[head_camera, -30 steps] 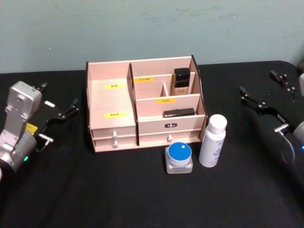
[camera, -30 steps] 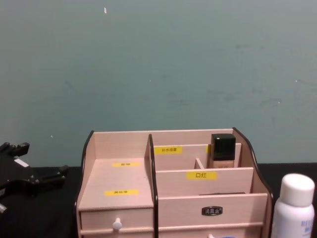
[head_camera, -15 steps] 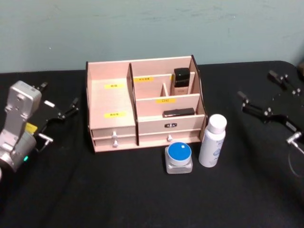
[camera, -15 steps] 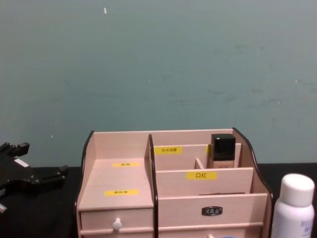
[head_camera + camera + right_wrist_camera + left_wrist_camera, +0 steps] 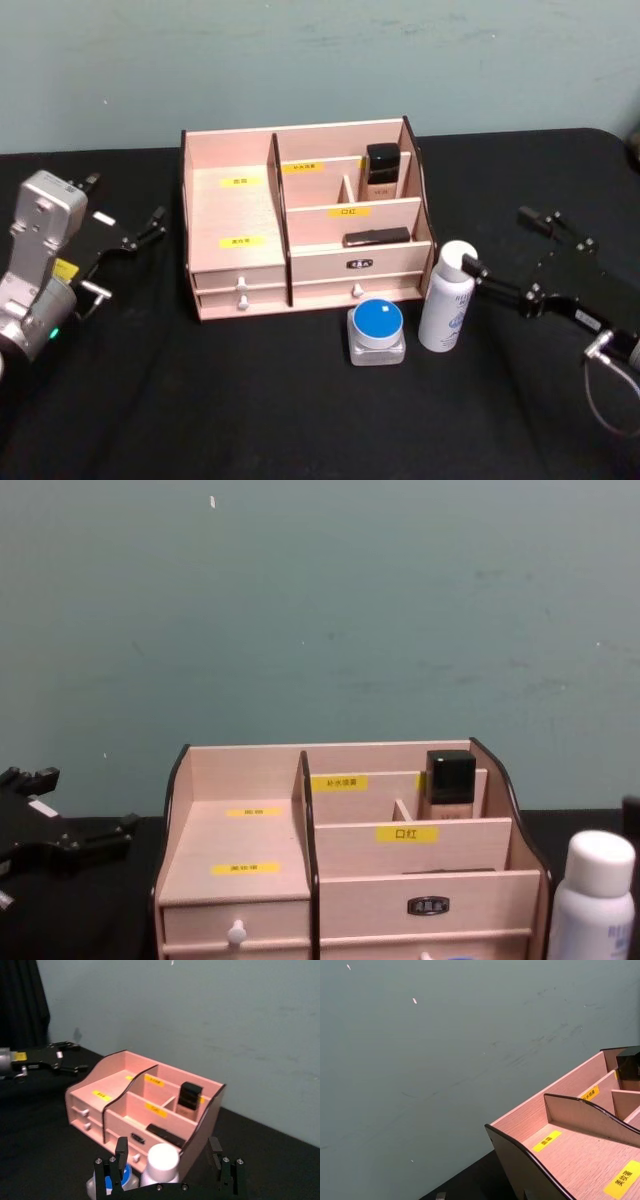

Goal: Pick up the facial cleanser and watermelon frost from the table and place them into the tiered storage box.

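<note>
A: Swinging in from the far right edge, the right gripper [image 5: 497, 240] has come across the tabletop [image 5: 250, 410] toward the facial cleanser [image 5: 447, 300] since a second ago; nothing else has shifted.

B: And its jaws?

A: Spread wide and holding nothing; in the head view the nearer finger's tip sits just beside the bottle's white cap, while the other finger stands well off to the right; in the right wrist view the cap shows between the two fingers; whether any finger touches it, I cannot tell.

B: Where do the task's things stand?

A: Both upright on the tabletop in front of the tiered storage box [image 5: 235, 215]; the cleanser is by the box's front right corner; the watermelon frost [image 5: 377, 333] is just to its left, before the right-hand drawers, apart from the bottle.

B: Anything in the box?

A: One black-capped bottle [image 5: 381, 170] in the rear right compartment; a dark flat item [image 5: 377, 237] lies in the compartment below it.

B: The other arm?

A: The left gripper [image 5: 125, 200] is held still above the left of the tabletop, just left of the box; jaws parted, empty.
</note>
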